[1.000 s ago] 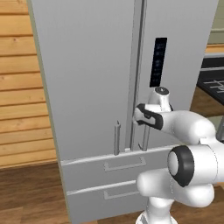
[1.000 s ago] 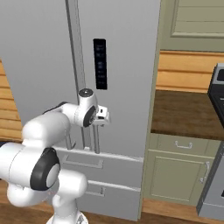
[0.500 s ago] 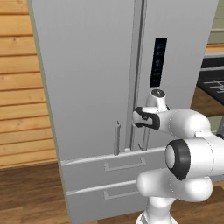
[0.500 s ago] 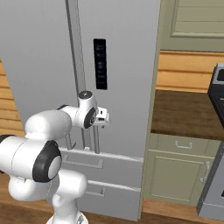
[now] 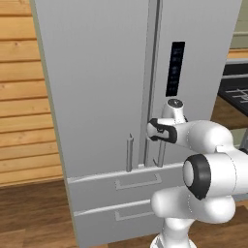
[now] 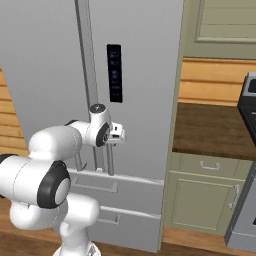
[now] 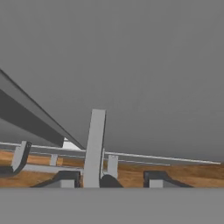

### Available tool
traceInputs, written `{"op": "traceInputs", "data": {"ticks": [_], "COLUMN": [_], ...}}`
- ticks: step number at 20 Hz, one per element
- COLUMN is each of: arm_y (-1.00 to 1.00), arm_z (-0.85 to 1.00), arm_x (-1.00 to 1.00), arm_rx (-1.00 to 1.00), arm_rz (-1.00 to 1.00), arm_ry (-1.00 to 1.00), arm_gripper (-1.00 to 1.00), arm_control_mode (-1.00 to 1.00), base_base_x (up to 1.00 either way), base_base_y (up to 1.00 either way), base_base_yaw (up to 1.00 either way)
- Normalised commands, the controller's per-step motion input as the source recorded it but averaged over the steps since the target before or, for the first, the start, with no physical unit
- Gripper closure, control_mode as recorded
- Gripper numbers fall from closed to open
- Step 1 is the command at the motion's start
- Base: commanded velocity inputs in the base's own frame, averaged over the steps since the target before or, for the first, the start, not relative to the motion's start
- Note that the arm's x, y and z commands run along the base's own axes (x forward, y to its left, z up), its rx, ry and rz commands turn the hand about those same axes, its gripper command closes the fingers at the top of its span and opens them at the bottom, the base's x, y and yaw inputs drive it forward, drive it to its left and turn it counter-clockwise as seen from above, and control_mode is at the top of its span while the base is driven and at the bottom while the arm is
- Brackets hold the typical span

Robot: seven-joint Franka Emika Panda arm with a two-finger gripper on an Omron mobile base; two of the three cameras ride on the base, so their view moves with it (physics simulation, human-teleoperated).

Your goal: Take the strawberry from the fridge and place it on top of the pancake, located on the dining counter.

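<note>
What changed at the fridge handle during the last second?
The gripper has narrowed around the right door's handle; whether it grips yet is unclear. The elbow barely moved. The fridge doors stay shut, and the hand stayed at the handle.

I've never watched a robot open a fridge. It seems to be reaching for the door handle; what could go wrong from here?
The gripper sits high on the right door's handle, near its top end, so it might slip off when pulling. In the hand view the bar lies nearer one finger, so the grip may be uneven. The fridge is closed, so the strawberry stays out of reach.
</note>
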Motion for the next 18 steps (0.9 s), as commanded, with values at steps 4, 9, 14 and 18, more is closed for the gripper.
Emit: {"op": "traceInputs", "data": {"ticks": [4,9,14,18], "arm_y": [0.0,-0.02,-0.22,-0.68], "arm_z": [-0.06,-0.18,-0.15,-0.12], "arm_x": [-0.04,-0.15,-0.32,-0.66], "arm_rx": [0.0,0.04,0.02,0.0], "arm_rz": [0.01,0.03,0.0,0.0], "arm_ry": [-0.08,-0.18,-0.05,-0.03], "arm_gripper": [1.0,1.0,1.0,1.0], "arm_control_mode": [-1.0,-1.0,-1.0,-1.0], "base_base_x": [0.0,0.0,0.0,0.0], "base_base_y": [0.0,0.0,0.0,0.0], "base_base_yaw": [0.0,0.0,0.0,0.0]}}
